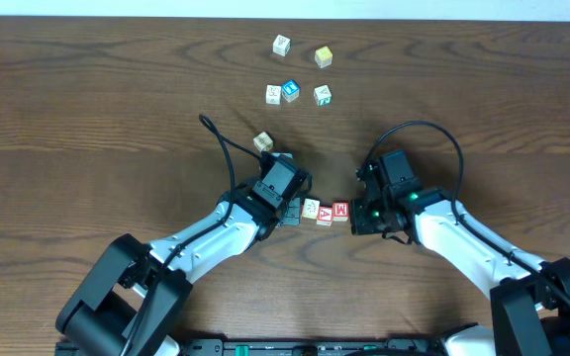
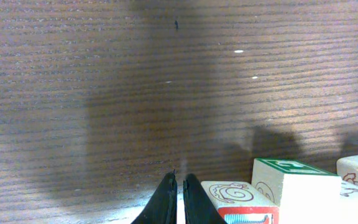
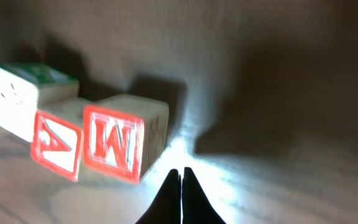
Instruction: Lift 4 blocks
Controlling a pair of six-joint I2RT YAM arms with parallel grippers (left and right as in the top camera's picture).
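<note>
**A:** Overhead: your blocks (image 1: 325,213) sit in a row on the table (image 1: 87,99), toward its near edge, between left claw (image 1: 293,206) and right claw (image 1: 357,214). Any lifted?

**B:** Nope. Left wrist: your claw's pinched shut, empty, row just beside it. Right wrist: also pinched, empty, beside the M block (image 3: 114,143). I'd say all four are left to lift.

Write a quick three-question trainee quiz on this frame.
1. True or false: the right end effector grips the red M block.
2. Which letter shows on the red block right beside the M block? A) A B) K C) S
3. Fill in: the left end effector has its jaws ____.
Key: 1 false, the jaws are shut on nothing, beside the block; 2 A; 3 shut.
</note>
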